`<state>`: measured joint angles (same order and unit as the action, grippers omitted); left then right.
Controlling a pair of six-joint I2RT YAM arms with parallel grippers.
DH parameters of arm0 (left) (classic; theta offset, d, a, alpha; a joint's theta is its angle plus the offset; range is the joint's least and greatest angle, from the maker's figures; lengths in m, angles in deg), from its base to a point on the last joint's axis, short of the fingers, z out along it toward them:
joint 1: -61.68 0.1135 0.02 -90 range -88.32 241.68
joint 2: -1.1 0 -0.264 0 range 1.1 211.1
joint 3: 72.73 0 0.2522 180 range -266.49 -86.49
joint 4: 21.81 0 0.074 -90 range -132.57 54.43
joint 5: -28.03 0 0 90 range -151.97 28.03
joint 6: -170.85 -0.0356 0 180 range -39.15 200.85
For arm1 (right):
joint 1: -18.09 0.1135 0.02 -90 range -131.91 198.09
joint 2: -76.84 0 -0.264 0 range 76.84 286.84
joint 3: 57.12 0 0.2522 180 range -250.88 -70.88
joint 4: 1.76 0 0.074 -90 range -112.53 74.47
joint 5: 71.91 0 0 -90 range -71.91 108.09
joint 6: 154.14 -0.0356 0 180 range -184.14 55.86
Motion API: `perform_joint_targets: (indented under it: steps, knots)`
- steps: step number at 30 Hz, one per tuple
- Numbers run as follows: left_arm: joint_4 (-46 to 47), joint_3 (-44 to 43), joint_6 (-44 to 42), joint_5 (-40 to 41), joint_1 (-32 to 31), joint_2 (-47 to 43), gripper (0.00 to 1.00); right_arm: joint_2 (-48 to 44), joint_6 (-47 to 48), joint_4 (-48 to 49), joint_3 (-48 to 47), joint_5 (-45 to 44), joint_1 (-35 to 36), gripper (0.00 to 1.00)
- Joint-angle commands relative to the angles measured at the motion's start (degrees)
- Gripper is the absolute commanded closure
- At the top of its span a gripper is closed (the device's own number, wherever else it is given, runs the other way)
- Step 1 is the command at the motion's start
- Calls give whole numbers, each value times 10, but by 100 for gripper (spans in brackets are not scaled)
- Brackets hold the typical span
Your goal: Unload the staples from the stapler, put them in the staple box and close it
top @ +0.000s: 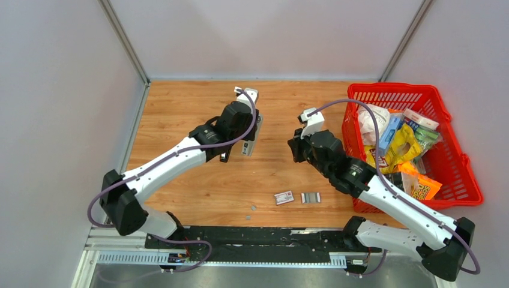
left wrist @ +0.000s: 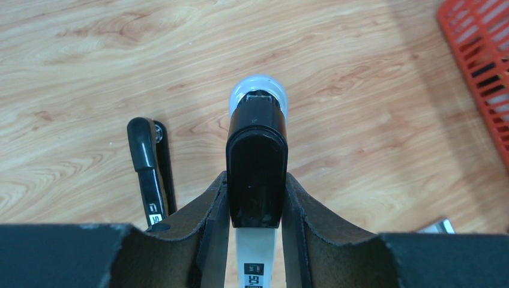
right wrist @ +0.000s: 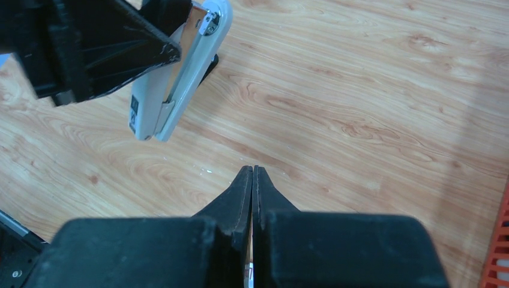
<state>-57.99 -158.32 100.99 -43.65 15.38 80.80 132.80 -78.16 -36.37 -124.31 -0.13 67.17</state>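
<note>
Stapler clamped in left gripper; right gripper pinched closed, empty; staples seemingly on table.

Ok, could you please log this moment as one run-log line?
left gripper: shut on stapler over table | right gripper: shut, empty | staples: on table beside small box

left arm extended, left fingers gripping, right fingers pressed together
</note>
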Motion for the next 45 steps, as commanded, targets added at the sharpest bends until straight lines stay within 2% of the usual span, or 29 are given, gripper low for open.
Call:
perform_joint_targets:
  steps: [1,7,17,21,23,25,32,39,41,45]
  knots:
    - [17,-44,-6,8,21,39,100,-20,8,-10,6,-13,-1,100]
    - [-6,-71,1,-7,53,99,100,-24,5,-14,8,0,0,100]
    - [12,-75,29,-74,98,195,100,-17,2,-12,10,13,-1,100]
    - [7,-93,39,-114,116,271,100,-15,2,-10,14,16,-1,100]
    - [-17,-121,51,-158,128,350,100,-12,2,-10,15,19,0,100]
    - [-41,-149,51,-163,130,389,100,-12,2,-12,14,18,-1,100]
    - [-26,-125,59,-151,130,378,100,-18,1,-14,14,18,-1,100]
    - [-23,-113,43,-136,130,325,100,-12,-9,-13,10,27,-2,100]
    - [-23,-114,38,-133,130,313,100,-13,-11,-14,8,27,-2,95]
    - [-33,-124,26,-125,130,300,85,-15,-18,-22,5,28,-1,80]
